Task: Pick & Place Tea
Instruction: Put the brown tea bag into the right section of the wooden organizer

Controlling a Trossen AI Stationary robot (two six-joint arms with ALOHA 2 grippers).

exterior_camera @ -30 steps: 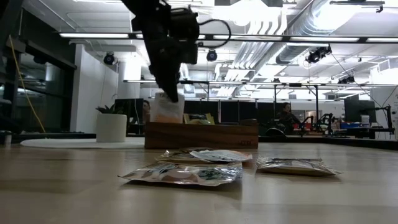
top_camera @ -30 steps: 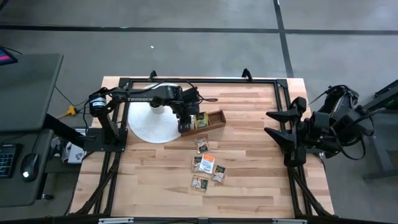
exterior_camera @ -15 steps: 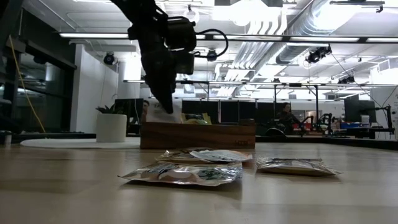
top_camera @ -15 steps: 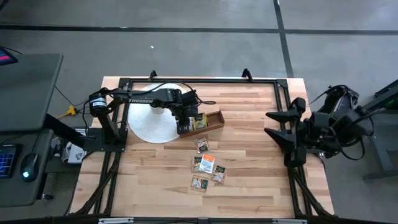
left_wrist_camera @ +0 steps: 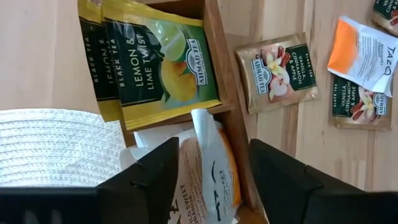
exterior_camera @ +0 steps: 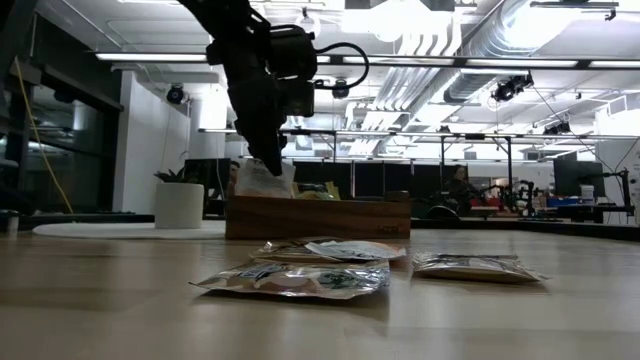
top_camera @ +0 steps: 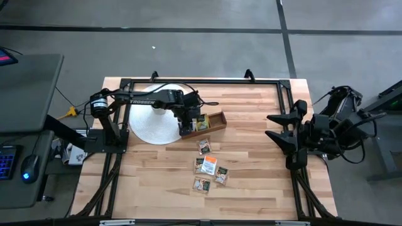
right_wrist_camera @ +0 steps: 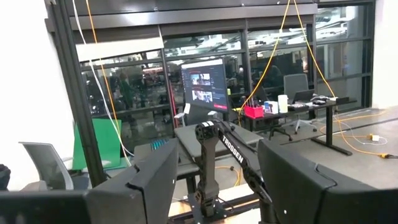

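The left tool (left_wrist_camera: 211,165) stands open over the wooden box (top_camera: 204,122), an orange-and-white tea bag (left_wrist_camera: 208,168) loose between its fingers. The right tool (top_camera: 276,133) waits open at the table's (top_camera: 251,182) right edge.

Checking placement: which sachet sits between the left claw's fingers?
The orange-and-white sachet in the box's end compartment; the lemon-lime sachets fill the next one.

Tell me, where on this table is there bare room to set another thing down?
Bare wood lies between the loose sachets and the right gripper, and along the table's near edge. It is crowded around the wooden box, where the left gripper hangs beside the white disc.
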